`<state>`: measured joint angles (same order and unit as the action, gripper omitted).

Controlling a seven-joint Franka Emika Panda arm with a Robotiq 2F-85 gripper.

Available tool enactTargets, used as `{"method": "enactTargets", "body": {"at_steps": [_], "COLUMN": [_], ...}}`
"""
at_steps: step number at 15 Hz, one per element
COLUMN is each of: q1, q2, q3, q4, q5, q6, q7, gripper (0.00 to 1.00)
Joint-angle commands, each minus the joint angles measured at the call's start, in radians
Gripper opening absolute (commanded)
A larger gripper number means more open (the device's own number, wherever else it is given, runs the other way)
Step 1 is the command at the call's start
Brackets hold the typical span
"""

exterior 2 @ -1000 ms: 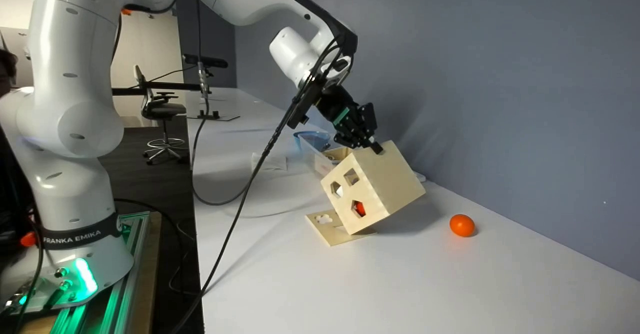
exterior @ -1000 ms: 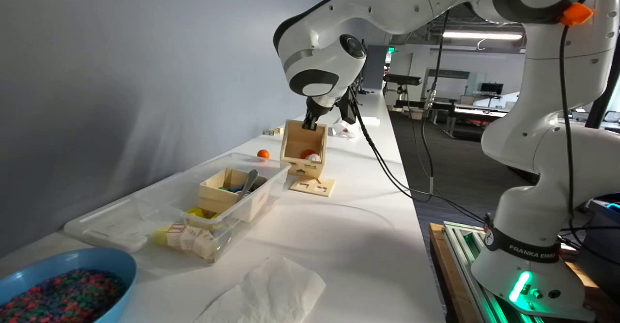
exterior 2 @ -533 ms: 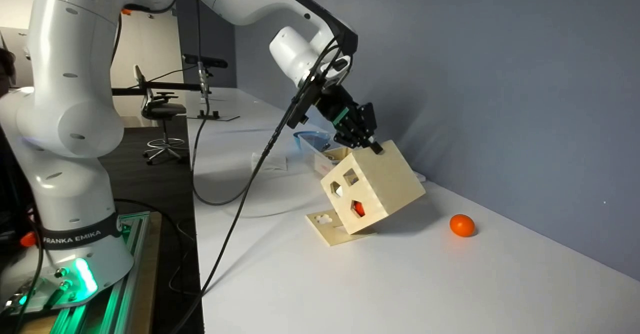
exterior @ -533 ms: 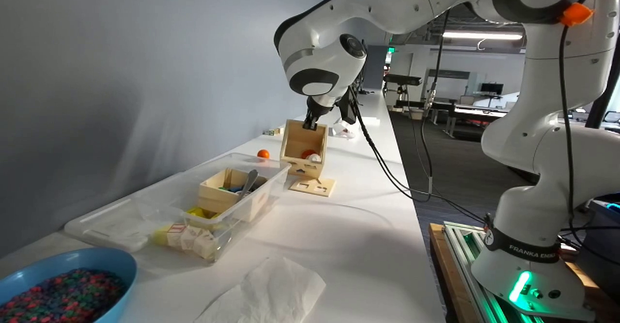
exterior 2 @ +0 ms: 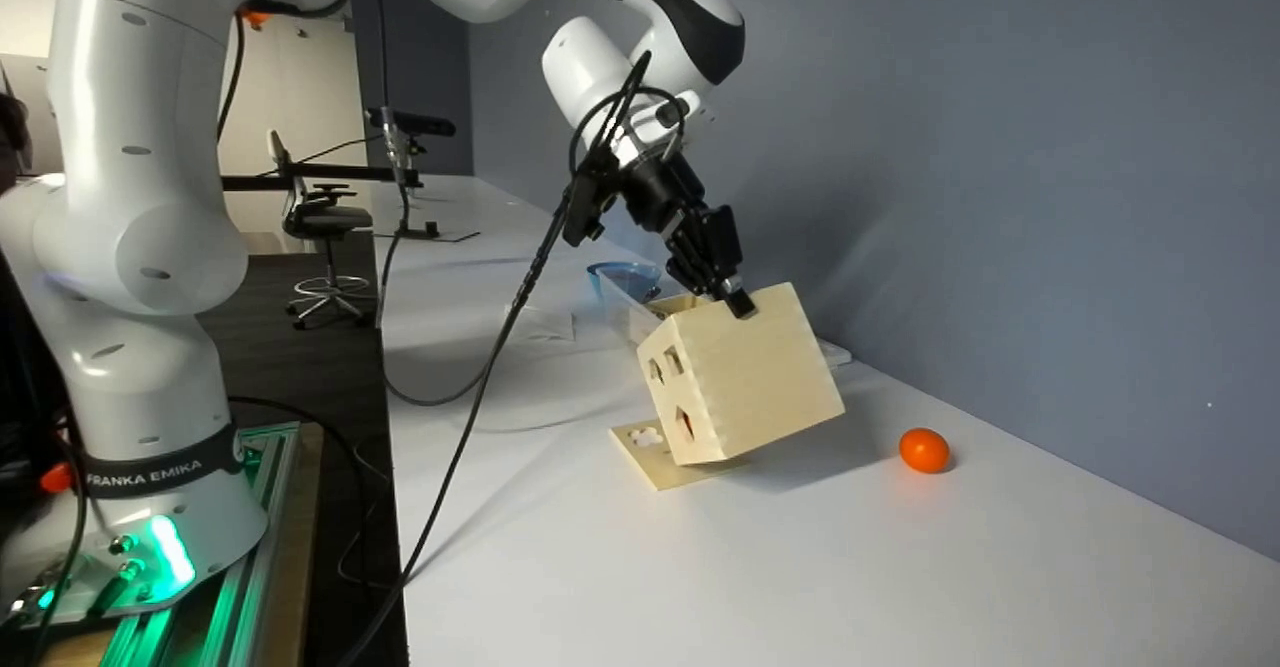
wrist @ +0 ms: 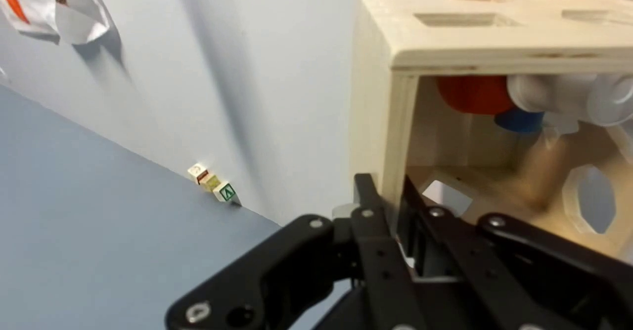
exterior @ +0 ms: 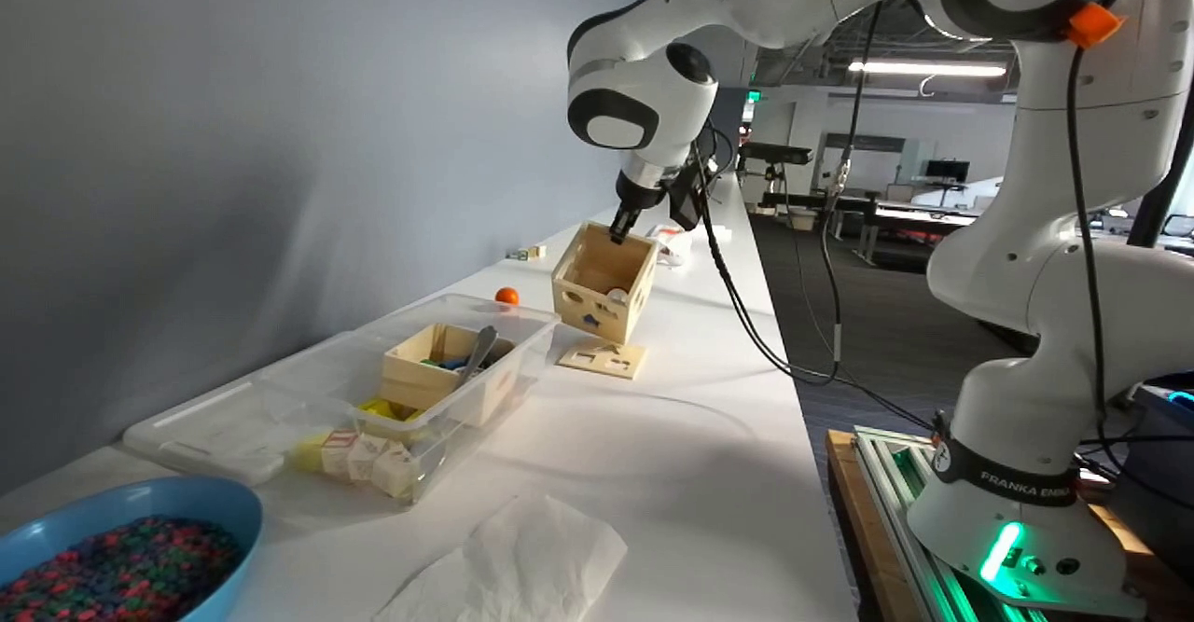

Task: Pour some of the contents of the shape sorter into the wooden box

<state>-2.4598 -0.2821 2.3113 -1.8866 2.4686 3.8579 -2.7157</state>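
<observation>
A clear bin wall (exterior: 534,327) stands between shape sorter (exterior: 603,275) and wooden box (exterior: 415,384); robot-side, the counter (exterior: 709,482) leaves room to pass.

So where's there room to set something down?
Bare tabletop lies between the clear bin, crumpled white sheet, flat wooden panel and table edge. More stretches from the orange ball toward that edge. It's crowded around the bin, and where the hand holds the tilted shape sorter by the panel.
</observation>
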Motion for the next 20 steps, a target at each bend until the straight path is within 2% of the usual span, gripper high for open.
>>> {"method": "enactTargets", "body": {"at_steps": [1,2,7,12,13,14,17,18,19,20], "q1": [0.000,0.001,0.001,0.002,0.202,0.241,0.473,0.499,0.586,0.675], "q2": [0.052,0.147,0.256,0.364,0.373,0.398,0.482,0.483,0.493,0.494], "q3": [-0.041,-0.010,0.032,0.088,-0.105,-0.135,-0.347,-0.377,-0.456,-0.515], "q4": [0.073,0.010,-0.050,-0.178,-0.198,-0.220,-0.237,-0.224,-0.214,-0.248], "q5": [0.130,0.040,0.043,0.044,0.041,0.036,0.025,0.042,0.042,-0.054], "q6": [0.077,0.112,0.197,0.189,0.183,0.186,0.235,0.249,0.260,0.251], "q7": [-0.091,-0.016,-0.031,-0.029,-0.017,-0.006,-0.021,-0.045,-0.057,0.087], "gripper": [0.03,0.03,0.03,0.03,0.03,0.03,0.03,0.03,0.03,0.13]}}
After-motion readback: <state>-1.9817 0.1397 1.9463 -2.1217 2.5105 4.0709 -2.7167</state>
